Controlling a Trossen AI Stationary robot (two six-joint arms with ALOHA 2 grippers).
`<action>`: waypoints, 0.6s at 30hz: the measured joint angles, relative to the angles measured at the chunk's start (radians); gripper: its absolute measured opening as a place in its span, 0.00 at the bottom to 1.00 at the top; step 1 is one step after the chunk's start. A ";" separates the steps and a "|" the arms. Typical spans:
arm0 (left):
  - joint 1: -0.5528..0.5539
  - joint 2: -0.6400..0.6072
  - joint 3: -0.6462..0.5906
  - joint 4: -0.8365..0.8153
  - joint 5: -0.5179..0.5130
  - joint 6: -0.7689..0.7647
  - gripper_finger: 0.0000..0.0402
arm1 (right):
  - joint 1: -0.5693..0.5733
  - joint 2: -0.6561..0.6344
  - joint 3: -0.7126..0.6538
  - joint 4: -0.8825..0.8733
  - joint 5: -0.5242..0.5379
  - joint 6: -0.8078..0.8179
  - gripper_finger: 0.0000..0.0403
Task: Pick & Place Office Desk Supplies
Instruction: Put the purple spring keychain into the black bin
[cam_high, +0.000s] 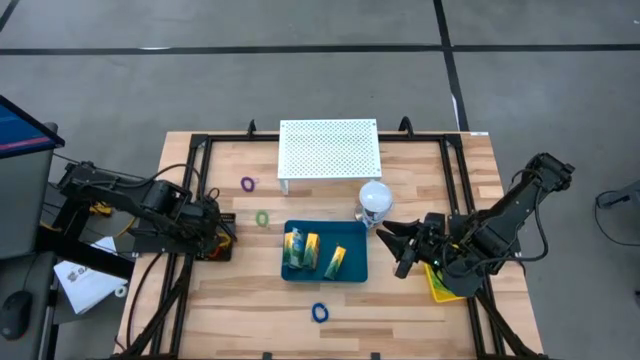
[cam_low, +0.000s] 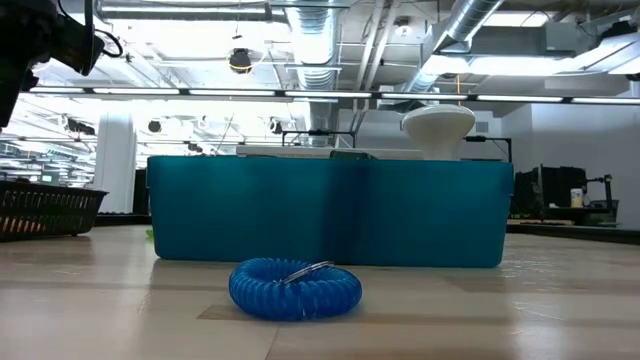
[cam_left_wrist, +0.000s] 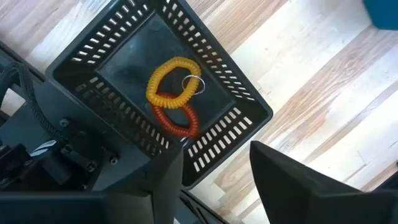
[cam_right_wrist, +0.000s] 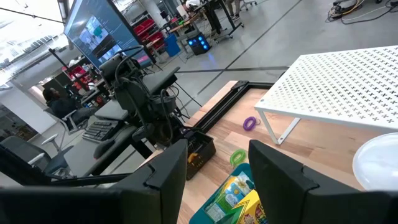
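Observation:
My left gripper (cam_left_wrist: 214, 168) hangs open, pointing down over a black slotted basket (cam_left_wrist: 245, 99) at the table's left. An orange-yellow loop (cam_left_wrist: 163, 87) and a red loop (cam_left_wrist: 180, 122) lie on the basket's floor, clear of the fingers. A teal tray (cam_high: 352, 240) mid-table holds three yellow-green crayon boxes. A purple loop (cam_high: 248, 184), a green loop (cam_high: 262, 217) and a blue loop (cam_high: 320, 312) lie on the wood. My right gripper (cam_high: 392, 240) is open, level, just right of the tray, holding nothing.
A white perforated board (cam_high: 330, 148) on legs stands at the far middle, with a white ball-shaped object (cam_high: 375, 197) at its near right corner. A yellow thing (cam_high: 440, 285) lies under my right arm. Black frame rails run along both sides of the table.

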 joint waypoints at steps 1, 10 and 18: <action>0.000 0.000 0.000 0.000 0.000 0.000 0.45 | 0.000 0.000 0.000 0.000 0.000 0.000 0.42; 0.002 0.000 0.000 0.289 0.011 0.043 0.45 | 0.000 0.000 0.000 0.000 0.000 0.000 0.42; 0.300 0.016 0.002 0.952 -0.357 0.337 0.39 | 0.000 -0.003 0.000 0.000 0.002 0.000 0.42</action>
